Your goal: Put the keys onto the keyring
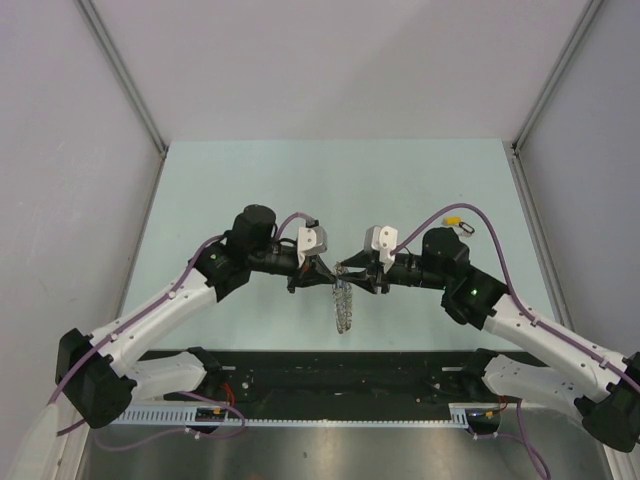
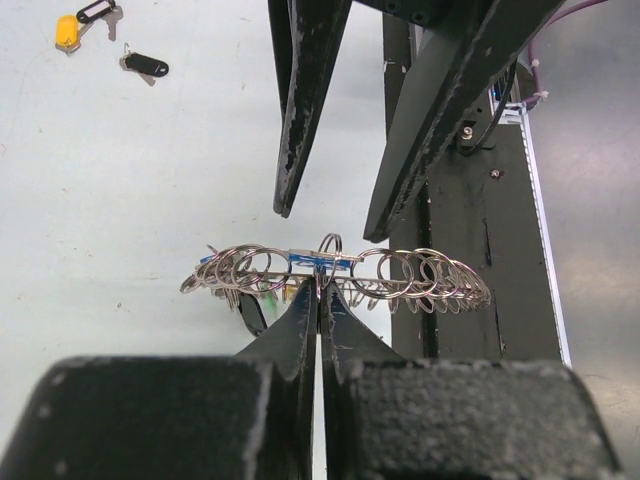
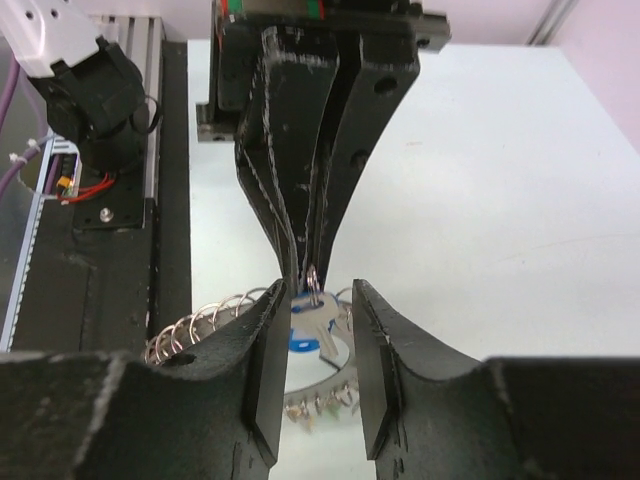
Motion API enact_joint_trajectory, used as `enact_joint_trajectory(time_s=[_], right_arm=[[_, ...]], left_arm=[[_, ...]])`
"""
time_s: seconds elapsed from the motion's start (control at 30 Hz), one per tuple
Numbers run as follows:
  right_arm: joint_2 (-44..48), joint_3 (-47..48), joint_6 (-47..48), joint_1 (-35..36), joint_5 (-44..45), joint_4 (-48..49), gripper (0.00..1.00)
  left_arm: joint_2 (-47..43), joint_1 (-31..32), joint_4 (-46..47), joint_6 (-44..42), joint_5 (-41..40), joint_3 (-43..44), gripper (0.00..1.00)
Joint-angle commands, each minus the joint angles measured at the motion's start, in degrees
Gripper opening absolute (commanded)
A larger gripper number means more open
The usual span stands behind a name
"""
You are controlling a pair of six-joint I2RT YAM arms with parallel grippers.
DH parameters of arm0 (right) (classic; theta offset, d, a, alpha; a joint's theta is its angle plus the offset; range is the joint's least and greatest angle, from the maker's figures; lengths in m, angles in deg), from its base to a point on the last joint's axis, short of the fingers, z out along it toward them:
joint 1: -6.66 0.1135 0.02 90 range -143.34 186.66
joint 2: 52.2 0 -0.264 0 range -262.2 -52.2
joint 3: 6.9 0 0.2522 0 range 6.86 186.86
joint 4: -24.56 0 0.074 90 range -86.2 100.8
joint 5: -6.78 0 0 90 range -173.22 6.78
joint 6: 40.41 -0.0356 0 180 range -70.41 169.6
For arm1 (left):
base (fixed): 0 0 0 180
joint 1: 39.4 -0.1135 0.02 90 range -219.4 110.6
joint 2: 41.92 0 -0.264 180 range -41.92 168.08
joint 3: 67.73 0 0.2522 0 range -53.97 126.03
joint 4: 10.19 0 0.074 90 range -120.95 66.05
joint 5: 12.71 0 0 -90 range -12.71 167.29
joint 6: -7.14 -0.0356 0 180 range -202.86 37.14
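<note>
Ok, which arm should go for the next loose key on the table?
Right. The right gripper is open and free, and the yellow-tagged key lies on the table beside that arm. The left gripper is shut on the keyring, holding it up, so it should stay put.

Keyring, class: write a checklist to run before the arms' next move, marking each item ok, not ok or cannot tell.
1. Left gripper shut on the silver ribbed metal keyring: ok.
2. Right gripper open, close to the ring: ok.
3. Blue-tagged key threaded onto the ring: cannot tell.
4. Yellow-tagged key and black-tagged key on the ring: not ok, both lie on the pale table.
</note>
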Motion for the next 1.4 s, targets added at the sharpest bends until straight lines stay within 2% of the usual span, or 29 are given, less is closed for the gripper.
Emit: enact_joint_trajectory(time_s=[0.0, 0.3, 0.5, 0.7, 0.83, 1.13, 1.17, 1.2, 1.23, 1.3, 1.37], right_arm=[[0.67, 2.36, 1.65, -0.29, 0.01, -2.69, 0.34], [-1.7, 2.36, 2.97, -0.38, -0.61, 0.82, 0.32], [-3.54, 3.32, 3.76, -0.46, -1.49, 0.65, 0.21], [-3.99, 3.5, 4.99, -0.46, -2.19, 0.3, 0.04], [-3.99, 3.5, 5.7, -0.38, -2.11, -0.49, 0.0], [-2.49, 3.5, 6.75, -0.46, -2.9, -3.65, 0.0], [-2.06, 3.5, 6.67, -0.46, -2.81, -4.17, 0.04], [-1.27, 3.5, 6.49, -0.46, -2.55, -4.53, 0.15], [-0.91, 3.5, 6.49, -0.46, -2.37, -4.62, 0.2], [-0.12, 3.5, 6.4, -0.46, -2.02, -4.79, 0.27], [-0.12, 3.68, 6.4, -0.46, -1.84, -4.36, 0.31]], left_arm=[[-2.02, 0.26, 3.13, 0.65, 2.59, 1.94, 0.01], [-1.58, 0.26, 2.08, 0.47, 2.5, 2.55, 0.01], [-1.5, 0.26, 1.37, 0.12, 2.24, 2.73, 0.0], [-0.79, 0.26, -0.03, -0.05, 1.8, 3.6, 0.01], [-0.27, 0.26, -0.65, -0.14, 1.45, 3.87, 0.0], [-0.44, 0.26, -1.53, -0.23, -1.1, 4.13, 0.0], [-0.44, 0.26, -1.79, -0.49, -1.63, 4.22, 0.0], [-0.27, 0.26, -2.05, -0.67, -1.98, 4.39, 0.0], [-0.27, 0.26, -2.23, -0.84, -2.16, 4.48, 0.01], [-0.09, 0.26, -3.2, -1.55, -2.77, 4.75, 0.01], [-0.18, 0.26, -3.46, -1.9, -2.95, 4.84, 0.0]])
